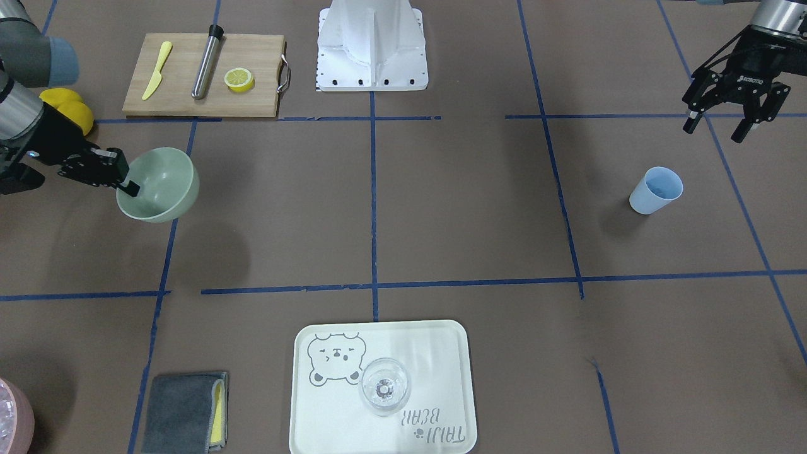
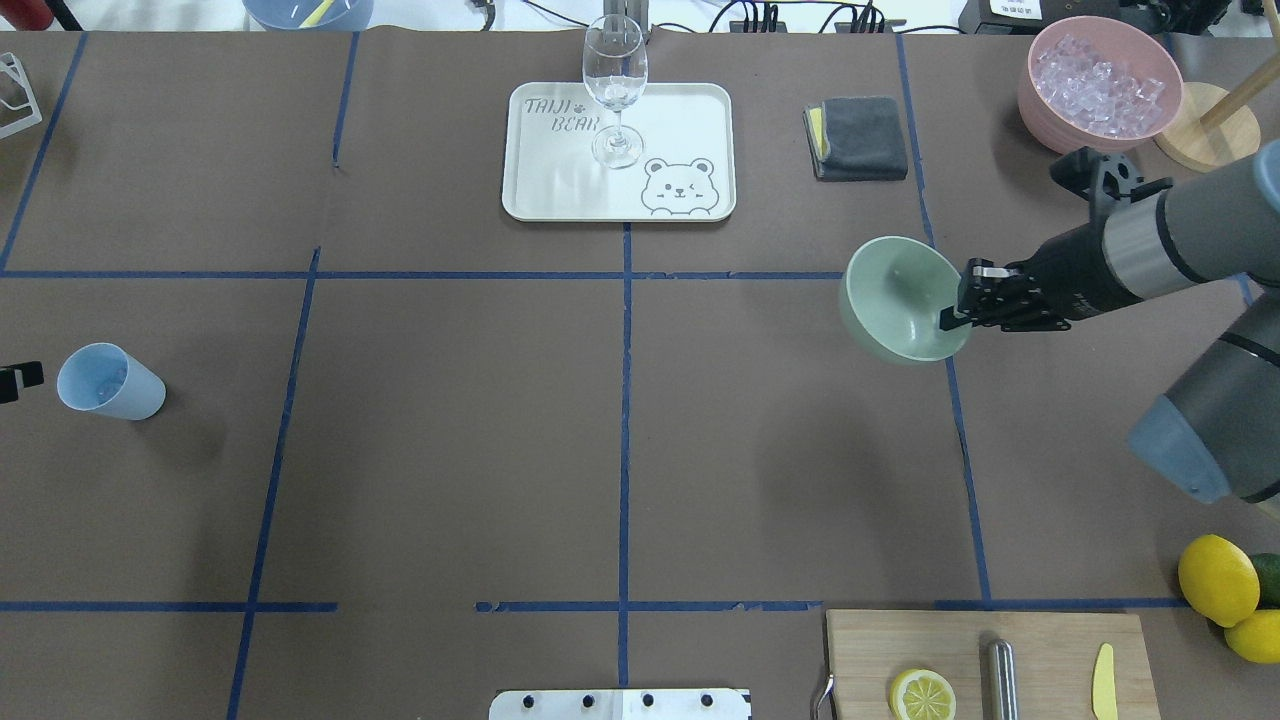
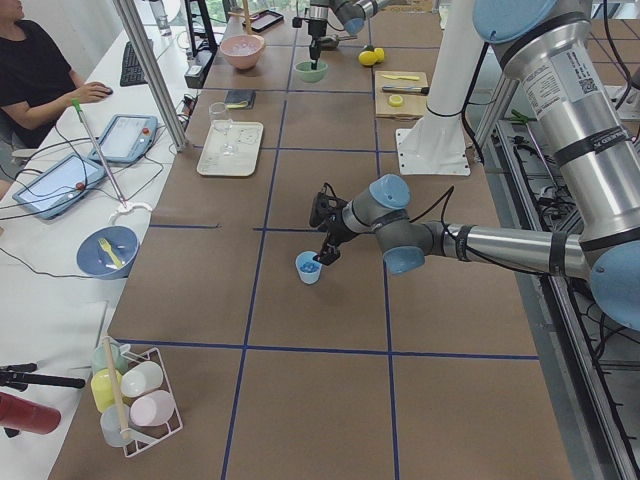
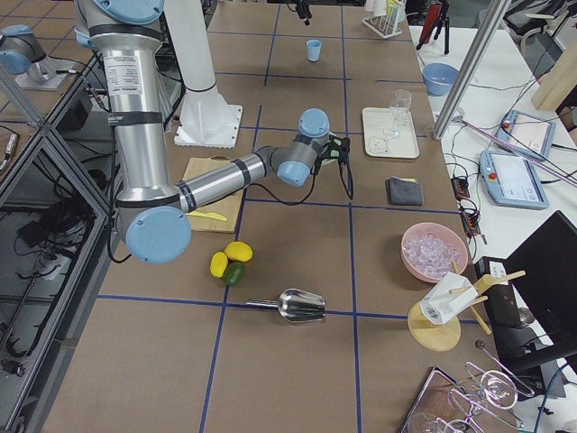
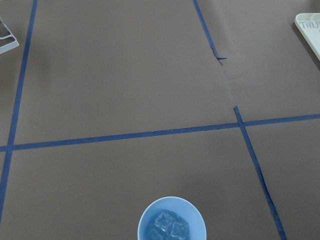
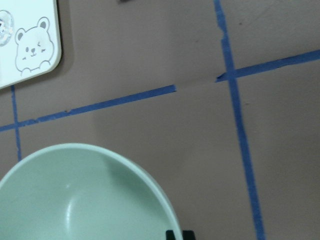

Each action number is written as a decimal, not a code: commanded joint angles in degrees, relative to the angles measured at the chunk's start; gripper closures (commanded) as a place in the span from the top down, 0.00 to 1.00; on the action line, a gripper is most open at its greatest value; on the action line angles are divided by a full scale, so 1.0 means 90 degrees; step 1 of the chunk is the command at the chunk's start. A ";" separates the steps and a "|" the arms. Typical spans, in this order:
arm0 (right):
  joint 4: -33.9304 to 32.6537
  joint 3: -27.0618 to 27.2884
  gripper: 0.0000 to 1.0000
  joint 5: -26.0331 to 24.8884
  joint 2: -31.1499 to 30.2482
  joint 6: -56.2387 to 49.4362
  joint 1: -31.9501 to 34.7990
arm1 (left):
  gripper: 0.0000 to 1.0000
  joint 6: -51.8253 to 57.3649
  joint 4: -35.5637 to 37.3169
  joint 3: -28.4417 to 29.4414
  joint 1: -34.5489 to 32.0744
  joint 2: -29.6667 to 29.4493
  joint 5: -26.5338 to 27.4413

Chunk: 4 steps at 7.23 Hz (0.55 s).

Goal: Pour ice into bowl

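My right gripper [image 2: 950, 318] is shut on the rim of the pale mint-green bowl [image 2: 898, 298], holding it tilted above the table over its shadow. The right wrist view shows the bowl's [image 6: 85, 200] inside with nothing in it. The light blue cup [image 1: 656, 190] stands upright on the other side, and clear ice cubes [image 5: 170, 227] lie at its bottom. My left gripper [image 1: 725, 123] hangs open above and behind the cup, holding nothing. More ice [image 2: 1100, 72] fills the pink container at the far right corner.
A white bear tray [image 2: 690, 110] carries a stemmed glass [image 2: 614, 85]. A grey cloth [image 2: 858, 137] lies beside it. The cutting board [image 1: 183, 94] holds a lemon half, a yellow knife and a metal rod. Lemons [image 2: 1220, 580] sit near the robot; a metal scoop [image 4: 302, 305] lies farther right.
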 commanded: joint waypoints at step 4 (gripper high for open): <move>-0.3042 -0.0365 0.00 -0.2073 0.3190 0.1066 -0.2156 | 1.00 -0.1874 -0.0202 0.0690 0.2542 0.0056 0.3237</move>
